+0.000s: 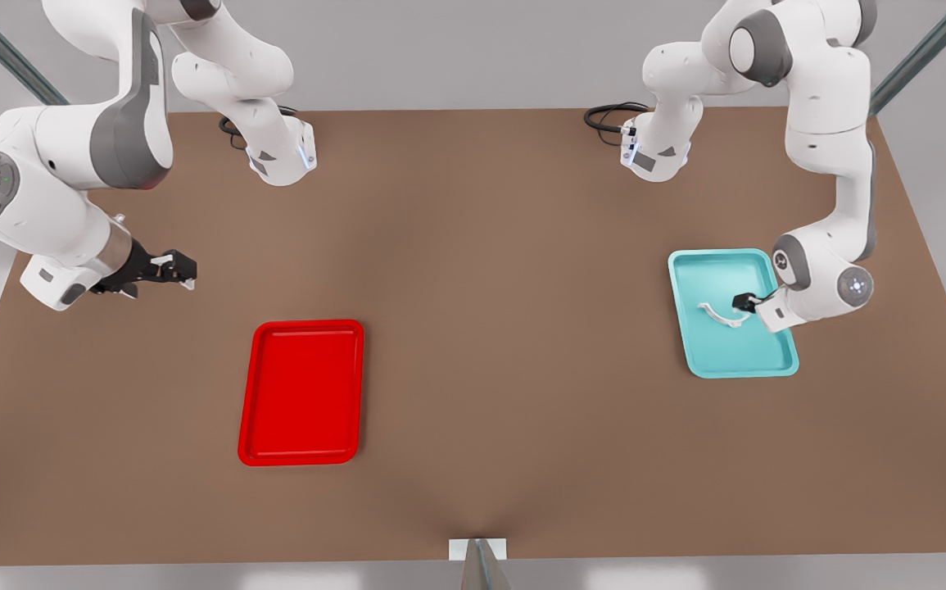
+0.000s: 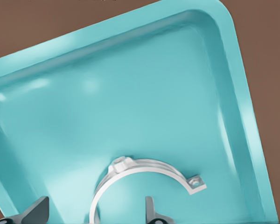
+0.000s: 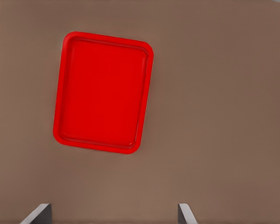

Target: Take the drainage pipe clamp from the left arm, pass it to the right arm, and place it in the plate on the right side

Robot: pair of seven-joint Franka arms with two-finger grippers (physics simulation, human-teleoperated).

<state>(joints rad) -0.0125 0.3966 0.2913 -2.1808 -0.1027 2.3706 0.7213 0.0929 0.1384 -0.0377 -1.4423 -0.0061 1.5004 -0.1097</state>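
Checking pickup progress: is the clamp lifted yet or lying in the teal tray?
Lying in the teal tray. The drainage pipe clamp rests on its floor; the left end effector is open astride it.

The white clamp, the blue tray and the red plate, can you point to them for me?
drainage pipe clamp [image 2: 144, 169], left wrist view, top of its white arc.
teal tray [image 1: 774, 366], front view, bare floor by its near rim.
plate [image 1: 301, 393], front view, middle of its red floor.
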